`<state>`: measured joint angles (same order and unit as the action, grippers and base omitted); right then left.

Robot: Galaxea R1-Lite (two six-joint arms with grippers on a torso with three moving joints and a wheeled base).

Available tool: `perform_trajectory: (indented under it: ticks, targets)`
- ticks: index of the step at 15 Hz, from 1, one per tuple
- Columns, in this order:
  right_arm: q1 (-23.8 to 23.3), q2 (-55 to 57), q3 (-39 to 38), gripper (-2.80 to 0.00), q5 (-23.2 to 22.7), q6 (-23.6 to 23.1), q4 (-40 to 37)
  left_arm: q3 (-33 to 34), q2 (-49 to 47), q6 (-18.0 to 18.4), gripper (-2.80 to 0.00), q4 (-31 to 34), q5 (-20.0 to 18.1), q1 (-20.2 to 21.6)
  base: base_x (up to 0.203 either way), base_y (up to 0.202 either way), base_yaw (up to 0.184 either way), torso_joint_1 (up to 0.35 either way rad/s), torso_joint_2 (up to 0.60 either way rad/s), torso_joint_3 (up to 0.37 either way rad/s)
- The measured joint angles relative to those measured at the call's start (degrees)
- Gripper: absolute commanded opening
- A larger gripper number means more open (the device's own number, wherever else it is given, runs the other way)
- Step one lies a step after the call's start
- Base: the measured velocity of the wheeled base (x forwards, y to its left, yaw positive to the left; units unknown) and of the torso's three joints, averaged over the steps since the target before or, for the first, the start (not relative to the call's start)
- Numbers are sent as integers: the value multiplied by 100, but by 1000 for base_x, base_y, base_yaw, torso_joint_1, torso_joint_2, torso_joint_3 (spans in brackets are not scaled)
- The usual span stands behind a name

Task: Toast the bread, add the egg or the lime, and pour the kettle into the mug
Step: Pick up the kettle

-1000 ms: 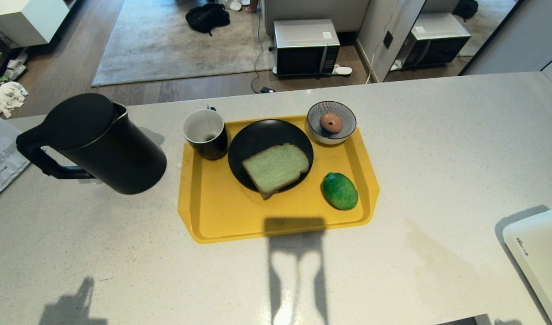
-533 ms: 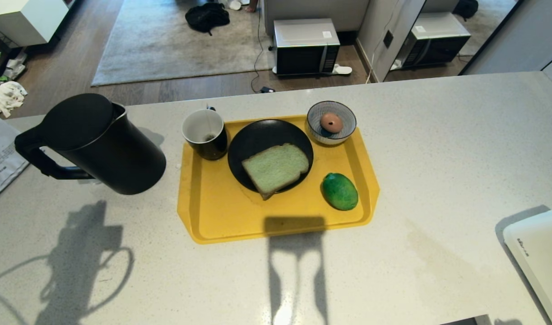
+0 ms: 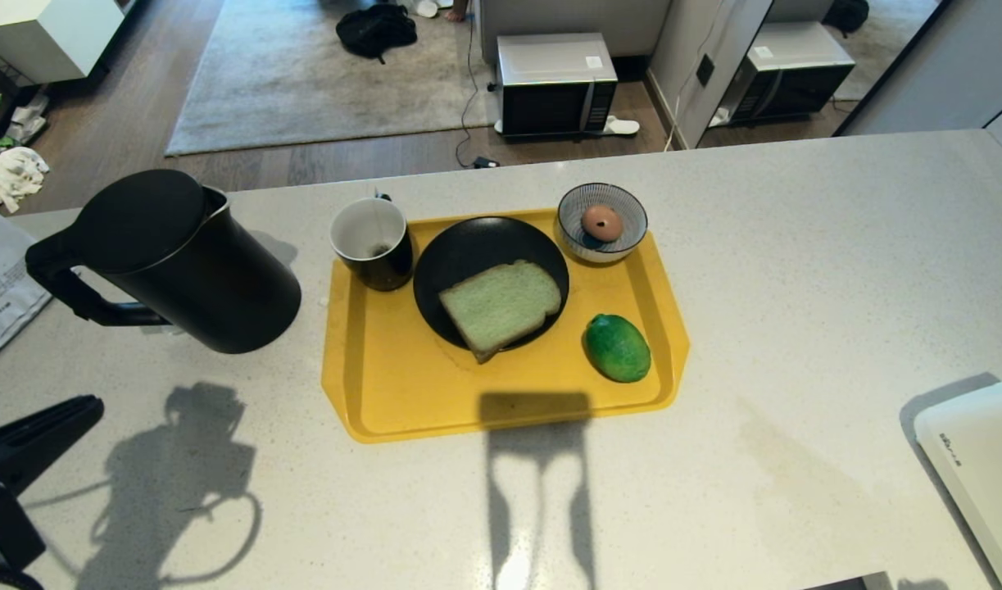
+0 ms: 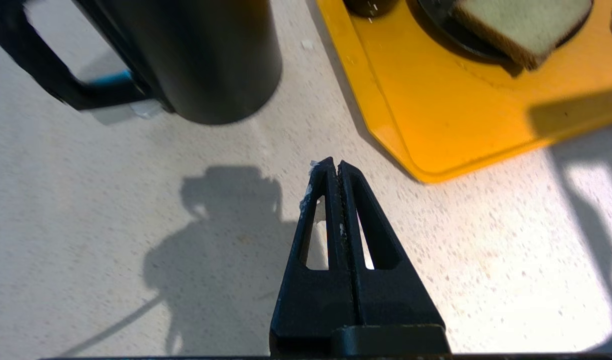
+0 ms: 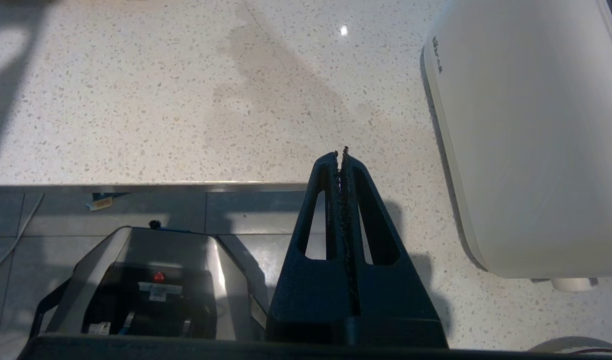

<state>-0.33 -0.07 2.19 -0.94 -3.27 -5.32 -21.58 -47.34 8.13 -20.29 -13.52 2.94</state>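
Black kettle [image 3: 185, 262] stood on table [image 3: 795, 270] left of tray [image 3: 386, 393]; likely heavy, so you'd grab its loop handle. Left gripper [image 4: 334, 165] fingers were together, empty; right gripper [image 5: 342, 155] too.

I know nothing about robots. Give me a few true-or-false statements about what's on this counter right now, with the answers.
1. The bread lies on a black plate. True.
2. The lime sits in the striped bowl. False: the lime lies on the yellow tray; the bowl holds an egg.
3. The kettle stands on the tray. False: it stands on the counter, left of the tray.
4. The left pincer is shut and holds nothing. True.
5. The mug is on its side. False: it stands upright.
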Motion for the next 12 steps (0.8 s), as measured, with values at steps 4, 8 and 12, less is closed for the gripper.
perform_trajectory:
  ticks: [4, 8, 12]
  targets:
    - [0, 0, 0, -280, 0, 2, 0, 283, -414, -1, -280, -731, -251, 189, 0, 0, 0, 0, 0, 0]
    - [-2, 0, 1, -280, -2, -1, -2, 742, -1551, 131, -280, -2504, -597, 647, 0, 0, 0, 0, 0, 0]
    - [0, 0, 1, -280, -2, -1, -2, 1225, -2169, 237, 0, -3560, -698, 995, 0, 0, 0, 0, 0, 0]
